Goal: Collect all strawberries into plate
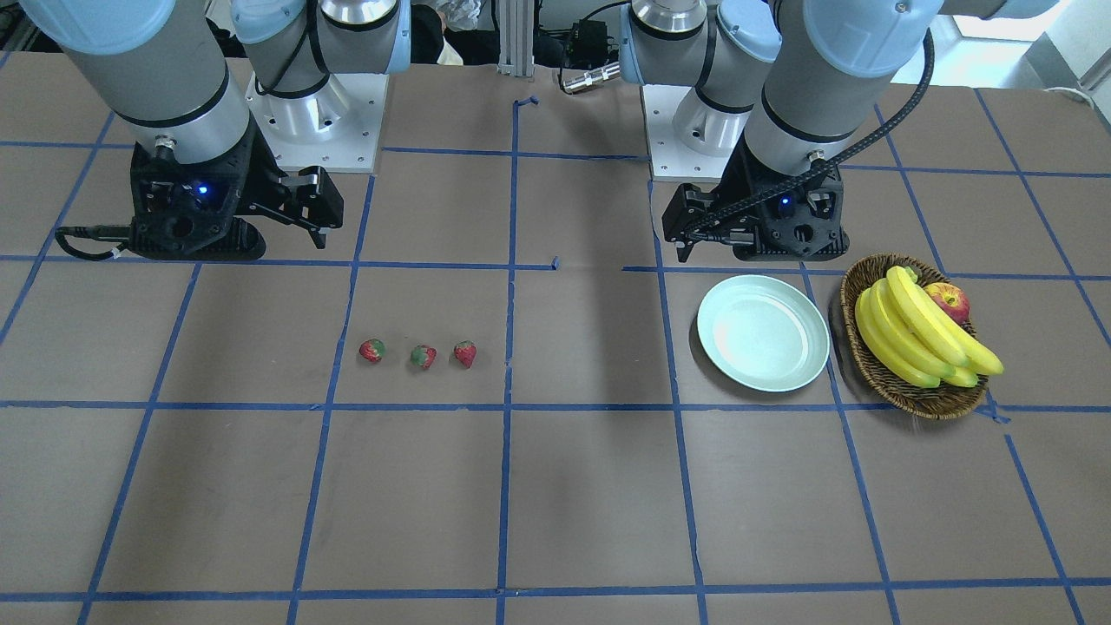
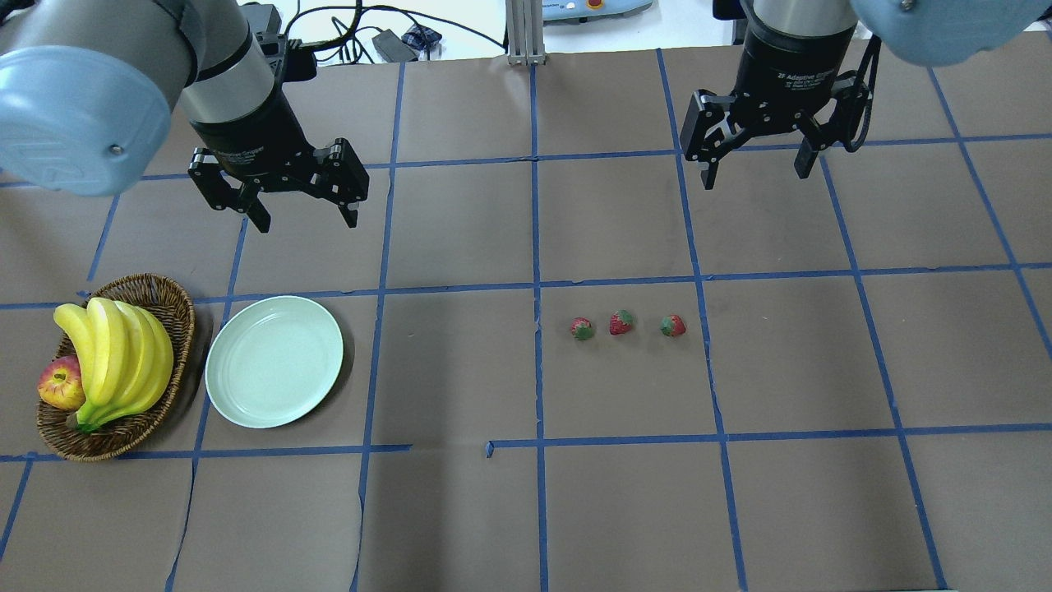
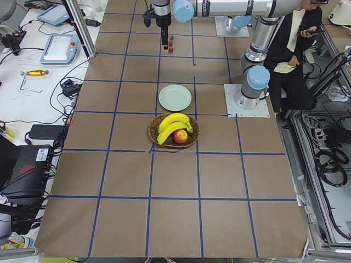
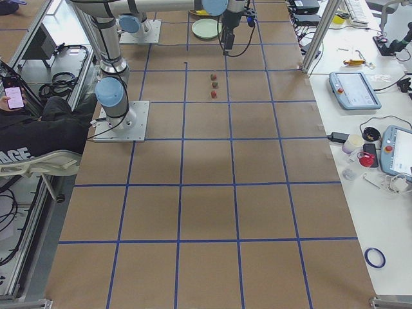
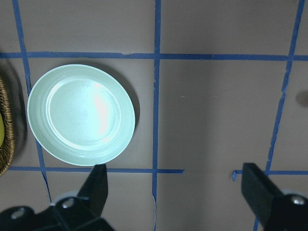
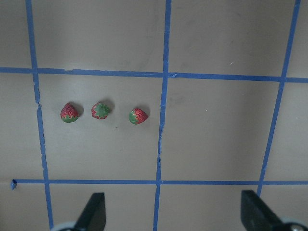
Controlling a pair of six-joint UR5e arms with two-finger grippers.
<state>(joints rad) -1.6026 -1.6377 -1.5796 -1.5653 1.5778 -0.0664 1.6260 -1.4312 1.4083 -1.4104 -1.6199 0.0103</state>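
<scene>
Table: a wide brown paper-covered table (image 2: 625,510), marked into squares by blue tape lines (image 2: 534,247).
Left arm: the left gripper (image 2: 306,218) hangs above the table on the robot-base side of a round, shallow, pale mint-green plate (image 2: 274,362). Its black fingers are spread wide with nothing between them.
Right arm: the right gripper (image 2: 754,174) hangs on the robot-base side of three tiny red toy strawberries with green caps (image 2: 621,322). Its fingers are also wide apart and hold nothing.
Basket: a brown woven wicker basket (image 2: 177,300) stands just beside the plate, on the robot's far left.
Plate: it lies flat on the robot's left half of the table, between the basket and the table's middle.
Bananas: a bunch of yellow bananas (image 2: 123,353) fills most of the basket.
Apple: a red-yellow apple (image 2: 59,383) is tucked against the bananas on the side away from the plate.
Strawberries: all three lie in a short row inside one tape square on the robot's right half. They are apart from one another and well apart from the plate.
Wrist views: the left wrist camera takes in the plate and a sliver of basket rim. The strawberries show only in the right wrist camera, and each view has two fingertips far apart at its bottom edge.
Side views: only these show a person in black (image 3: 290,55) holding a phone beside the robot's bases.
</scene>
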